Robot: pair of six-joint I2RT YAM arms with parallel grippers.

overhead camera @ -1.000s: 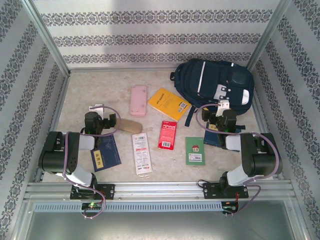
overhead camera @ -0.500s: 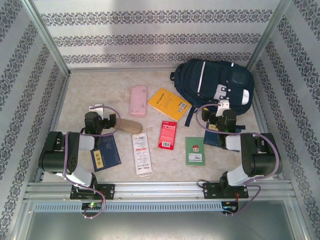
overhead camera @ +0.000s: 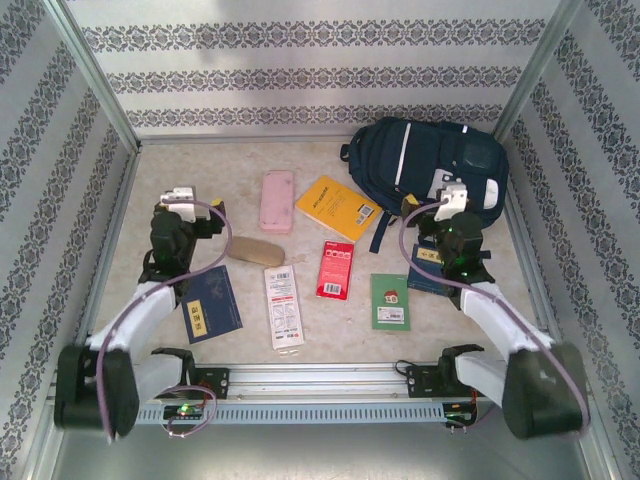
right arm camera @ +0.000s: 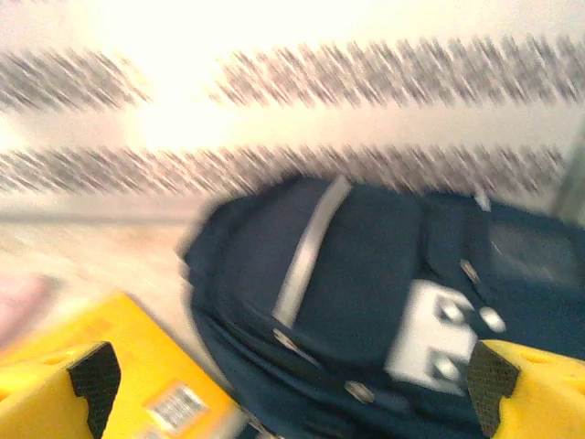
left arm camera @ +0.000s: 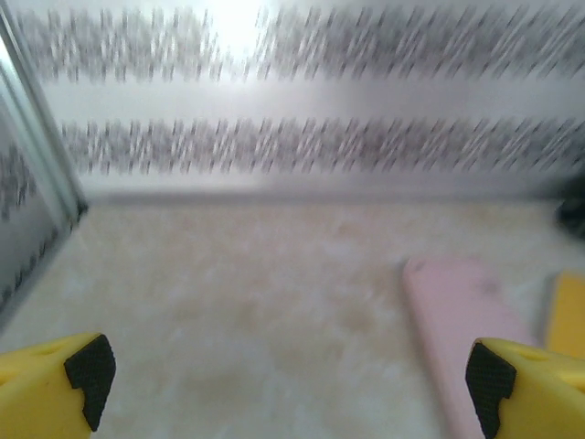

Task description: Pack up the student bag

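Both arms have unfolded since a sec ago and now reach fwd off their bases; the goods haven't shifted. Left gripper [left arm camera: 290, 370] and right gripper [right arm camera: 290, 377] both stand wide, nothing between the yellow fingers. The bag [overhead camera: 420, 165] (soft navy fabric, pale stripe, grey snap patch) lies flat at the far right of the table [overhead camera: 300, 160], w/ the right gripper just short of it, probably lined up to open it first. The flat, stiff pink case [overhead camera: 277, 200] and yellow book [overhead camera: 337, 207] wait mid-table.
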